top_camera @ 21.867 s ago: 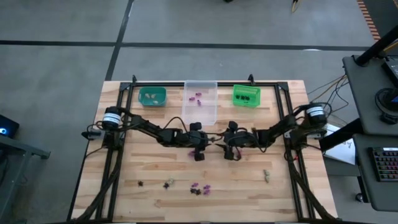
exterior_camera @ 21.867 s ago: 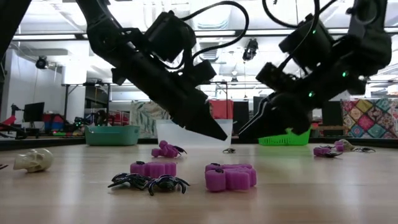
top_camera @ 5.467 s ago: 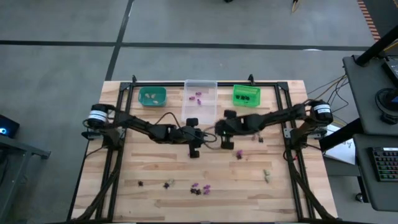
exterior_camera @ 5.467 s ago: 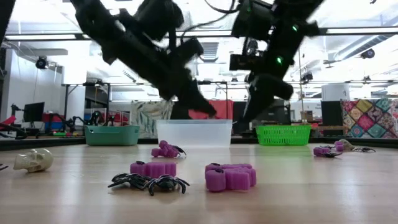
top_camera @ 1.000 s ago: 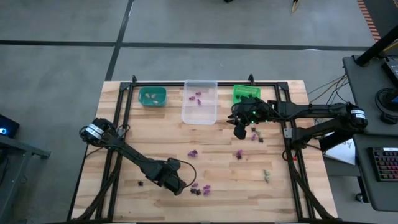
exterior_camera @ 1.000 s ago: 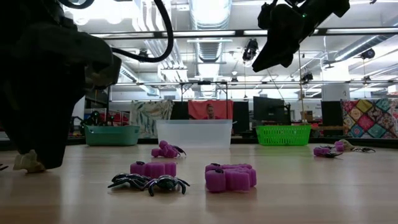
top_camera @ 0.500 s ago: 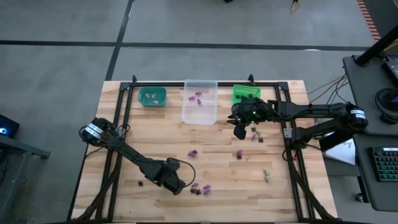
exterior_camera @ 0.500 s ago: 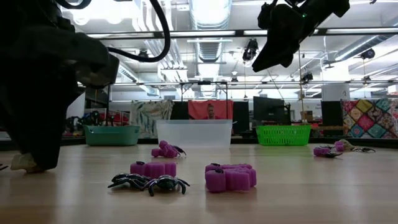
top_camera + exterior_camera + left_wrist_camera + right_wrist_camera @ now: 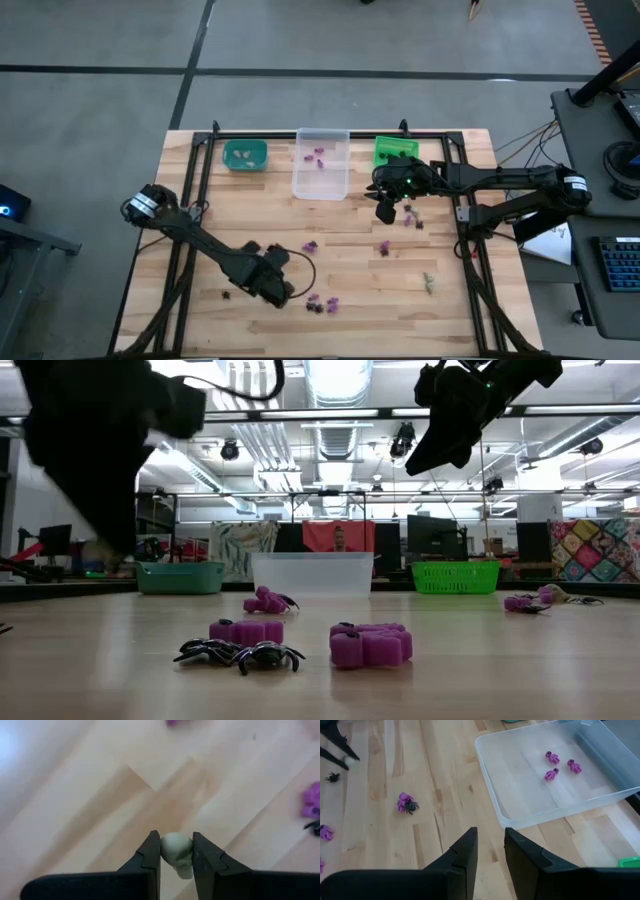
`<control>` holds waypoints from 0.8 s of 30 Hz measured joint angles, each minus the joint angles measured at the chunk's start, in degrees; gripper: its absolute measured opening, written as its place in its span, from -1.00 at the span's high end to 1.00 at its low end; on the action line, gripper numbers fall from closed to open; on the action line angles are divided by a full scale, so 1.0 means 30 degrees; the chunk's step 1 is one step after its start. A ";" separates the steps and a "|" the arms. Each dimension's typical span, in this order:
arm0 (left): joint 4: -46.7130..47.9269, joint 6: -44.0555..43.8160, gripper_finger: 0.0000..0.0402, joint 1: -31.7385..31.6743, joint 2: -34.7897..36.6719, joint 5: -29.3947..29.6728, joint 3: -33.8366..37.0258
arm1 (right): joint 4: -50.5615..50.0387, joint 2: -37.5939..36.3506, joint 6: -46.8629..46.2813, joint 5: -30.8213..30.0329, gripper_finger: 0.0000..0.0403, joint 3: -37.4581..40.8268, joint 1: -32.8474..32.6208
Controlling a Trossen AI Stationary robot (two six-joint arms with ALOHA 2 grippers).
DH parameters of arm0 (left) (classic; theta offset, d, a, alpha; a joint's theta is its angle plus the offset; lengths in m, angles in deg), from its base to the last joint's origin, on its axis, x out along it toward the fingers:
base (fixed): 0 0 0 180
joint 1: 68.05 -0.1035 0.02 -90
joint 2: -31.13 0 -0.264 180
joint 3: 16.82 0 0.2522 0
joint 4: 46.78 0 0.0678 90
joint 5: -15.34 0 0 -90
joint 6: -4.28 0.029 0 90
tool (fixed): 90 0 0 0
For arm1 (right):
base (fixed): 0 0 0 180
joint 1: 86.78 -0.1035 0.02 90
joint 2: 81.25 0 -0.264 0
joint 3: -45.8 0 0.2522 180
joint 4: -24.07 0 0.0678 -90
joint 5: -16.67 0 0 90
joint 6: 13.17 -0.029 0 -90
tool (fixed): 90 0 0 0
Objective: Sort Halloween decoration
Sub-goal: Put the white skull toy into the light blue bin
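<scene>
The left claw pinches a small pale beige plastic skull between its two dark fingers, lifted clear of the light wooden bench; seen from above, this left claw sits toward the near edge of the bench. Just beside it, on the side toward the other arm, lies a cluster of tiny purple plastic trinkets with tiny black plastic spiders among them, and another purple trinket lies a little beyond it. Well apart, across the bench, the right claw hangs above the wood with nothing between its fingers, which stand slightly apart. From above, this right claw has two purple pieces lying near it. Just beside it sits a clear rectangular plastic bin holding three purple trinkets, and just past it a bright green slotted plastic bin. Farthest from the right claw stands a teal plastic bin containing pale pieces.
</scene>
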 joint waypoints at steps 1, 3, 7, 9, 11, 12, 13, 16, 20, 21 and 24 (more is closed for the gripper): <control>0.0293 0.0291 0.81 -0.0113 0.0332 0.0254 -0.0073 | -0.0010 0.0001 0.0007 0.0000 0.58 -0.0001 0.0000; 0.0724 0.0987 0.81 -0.0414 0.1025 0.0643 -0.0112 | 0.0000 0.0001 0.0017 -0.0004 0.60 0.0002 0.0000; 0.1920 0.2638 0.81 -0.1463 0.2611 0.2237 -0.0048 | 0.0002 0.0001 0.0024 -0.0007 0.60 0.0005 0.0000; 0.2951 0.3642 0.81 -0.2260 0.3352 0.2984 0.0097 | 0.0008 0.0001 0.0031 -0.0007 0.60 0.0003 0.0000; 0.3855 0.4520 0.82 -0.3309 0.3997 0.4049 0.0145 | 0.0035 0.0001 0.0024 -0.0007 0.60 0.0003 0.0000; 0.4206 0.5043 0.82 -0.3918 0.4321 0.4618 0.0165 | 0.0095 0.0001 0.0024 -0.0013 0.60 0.0007 0.0000; 0.4539 0.5802 0.82 -0.4632 0.4633 0.4952 0.0165 | 0.0154 0.0001 0.0024 -0.0007 0.60 -0.0001 0.0000; 0.4508 0.8554 0.82 -0.7055 0.5386 0.5683 0.0236 | 0.0146 0.0001 0.0024 -0.0015 0.61 0.0006 0.0000; 0.4346 1.2434 0.82 -1.1001 0.6048 0.6549 0.0423 | 0.0153 0.0001 -0.0027 -0.0022 0.61 0.0014 0.0000; 0.4155 1.3470 0.82 -1.2092 0.6121 0.6548 0.0513 | 0.0153 0.0001 -0.0034 -0.0018 0.61 0.0021 0.0000; 0.2519 1.6518 0.81 -1.5567 0.6225 0.6363 0.1009 | 0.0200 0.0001 -0.0034 -0.0019 0.61 0.0021 0.0000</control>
